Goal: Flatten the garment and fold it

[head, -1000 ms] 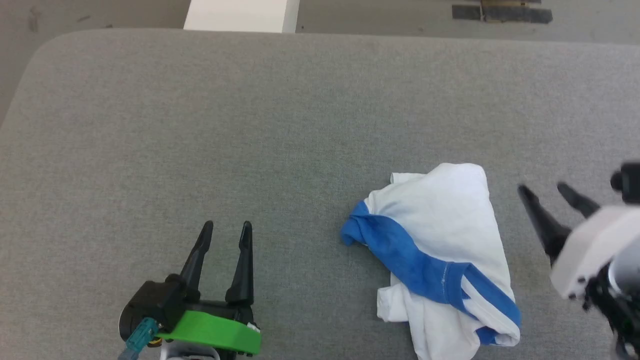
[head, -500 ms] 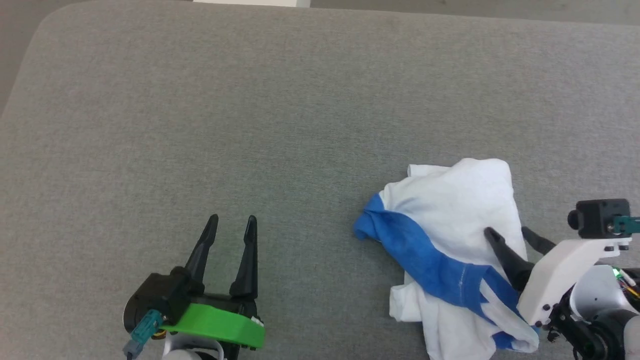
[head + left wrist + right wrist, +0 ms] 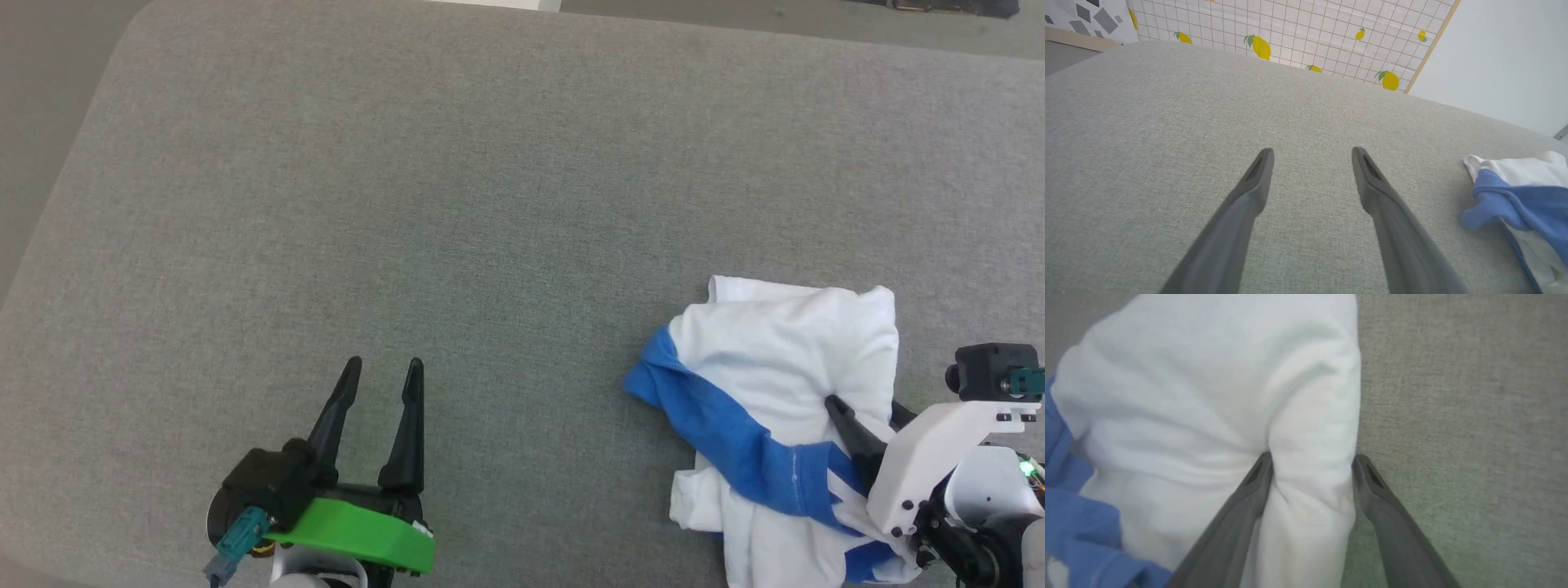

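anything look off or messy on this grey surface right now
The garment is the odd thing: it lies bunched in a heap near the right side of the grey surface, a blue band twisted across the white. The right gripper is open astride a white fold. Nothing looks torn or spilled.

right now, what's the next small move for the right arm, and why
Probably close the right end effector. Its fingers stand apart, straddling a raised white fold at the edge of the crumpled garment: one finger dents the cloth, the other sits just past the edge, over the grey surface. Shutting there should pinch that fold, giving a hold to pull the garment out flat.
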You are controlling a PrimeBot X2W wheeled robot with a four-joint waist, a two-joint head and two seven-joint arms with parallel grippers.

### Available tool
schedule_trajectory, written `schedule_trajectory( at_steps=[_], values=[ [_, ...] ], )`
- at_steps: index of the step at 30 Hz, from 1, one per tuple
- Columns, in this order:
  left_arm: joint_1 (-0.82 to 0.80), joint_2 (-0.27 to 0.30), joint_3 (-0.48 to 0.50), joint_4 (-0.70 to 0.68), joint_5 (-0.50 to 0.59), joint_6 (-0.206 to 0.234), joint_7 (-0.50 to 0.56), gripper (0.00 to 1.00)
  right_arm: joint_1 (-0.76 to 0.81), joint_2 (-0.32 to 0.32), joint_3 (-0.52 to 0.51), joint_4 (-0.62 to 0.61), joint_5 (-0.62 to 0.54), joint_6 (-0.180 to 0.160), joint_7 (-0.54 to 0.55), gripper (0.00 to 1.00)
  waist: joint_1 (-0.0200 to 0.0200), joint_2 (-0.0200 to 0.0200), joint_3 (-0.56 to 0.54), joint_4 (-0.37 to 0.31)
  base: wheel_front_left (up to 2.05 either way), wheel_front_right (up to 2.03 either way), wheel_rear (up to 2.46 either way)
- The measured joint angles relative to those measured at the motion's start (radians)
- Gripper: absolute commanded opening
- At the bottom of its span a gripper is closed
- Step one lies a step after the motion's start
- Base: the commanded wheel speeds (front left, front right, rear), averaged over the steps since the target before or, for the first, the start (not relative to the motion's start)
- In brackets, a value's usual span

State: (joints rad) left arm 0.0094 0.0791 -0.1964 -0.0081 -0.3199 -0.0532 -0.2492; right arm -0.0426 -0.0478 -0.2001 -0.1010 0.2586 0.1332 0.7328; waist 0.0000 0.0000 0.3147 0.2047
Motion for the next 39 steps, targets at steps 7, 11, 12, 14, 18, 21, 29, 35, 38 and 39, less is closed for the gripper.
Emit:
schedule_trajectory(
  at_steps=[7, 11, 12, 14, 18, 21, 29, 35, 38, 39],
  values=[
    [0.0, 0.003, 0.0, 0.001, -0.006, 0.0, 0.0, 1.0, -0.036, 0.002, -0.022, 0.065, -0.004, 0.003, -0.018, 0.0, 0.0, 0.0, 0.002, 0.001, 0.0, 0.0, 0.0],
    [-0.001, 0.007, -0.001, 0.001, -0.006, 0.0, -0.002, 1.0, -0.071, 0.0, -0.019, 0.109, -0.005, 0.003, -0.044, 0.0, 0.0, 0.0, 0.007, -0.004, 0.0, 0.0, 0.0],
    [-0.002, 0.009, 0.0, 0.002, -0.006, 0.0, -0.003, 1.0, -0.077, -0.001, -0.013, 0.116, -0.006, 0.003, -0.057, 0.0, 0.0, 0.0, 0.006, -0.006, 0.0, 0.0, 0.0],
    [-0.002, 0.012, 0.002, 0.003, -0.006, 0.0, -0.003, 1.0, -0.087, -0.002, -0.002, 0.13, -0.006, 0.003, -0.074, 0.0, 0.0, 0.0, 0.002, -0.011, 0.0, 0.0, 0.0],
    [-0.001, 0.016, 0.003, 0.007, -0.006, 0.0, -0.003, 1.0, -0.112, -0.005, 0.033, 0.138, -0.006, -0.001, -0.075, 0.0, 0.0, 0.0, -0.016, -0.029, 0.0, 0.0, 0.0],
    [0.0, 0.018, 0.002, 0.007, -0.007, 0.001, -0.003, 1.0, -0.13, -0.012, 0.058, 0.121, -0.004, -0.001, -0.03, 0.0, 0.0, 0.0, -0.031, -0.053, 0.0, 0.0, 0.0],
    [0.0, 0.042, -0.003, -0.033, -0.005, 0.007, 0.012, 1.0, -0.17, -0.206, 0.134, 0.056, 0.053, -0.001, 0.109, 0.0, 0.0, 0.0001, -0.06, -0.152, 0.0, 0.0, 0.0],
    [-0.012, 0.061, -0.007, -0.083, 0.004, 0.012, 0.038, 1.0, -0.212, -0.356, 0.173, 0.058, 0.078, -0.001, 0.115, 0.0, 0.0, 0.0, -0.055, -0.24, 0.0, 0.0, 0.0],
    [-0.034, 0.073, -0.009, -0.108, 0.014, 0.013, 0.052, 1.0, -0.247, -0.409, 0.193, 0.077, 0.077, -0.001, 0.083, 0.0, 0.0, 0.0001, -0.04, -0.28, 0.0, 0.0, 0.0],
    [-0.043, 0.079, -0.008, -0.116, 0.022, 0.013, 0.056, 1.0, -0.259, -0.425, 0.198, 0.086, 0.076, -0.001, 0.07, 0.0, 0.0, 0.0, -0.032, -0.292, 0.0, 0.0, 0.0]
  ],
)
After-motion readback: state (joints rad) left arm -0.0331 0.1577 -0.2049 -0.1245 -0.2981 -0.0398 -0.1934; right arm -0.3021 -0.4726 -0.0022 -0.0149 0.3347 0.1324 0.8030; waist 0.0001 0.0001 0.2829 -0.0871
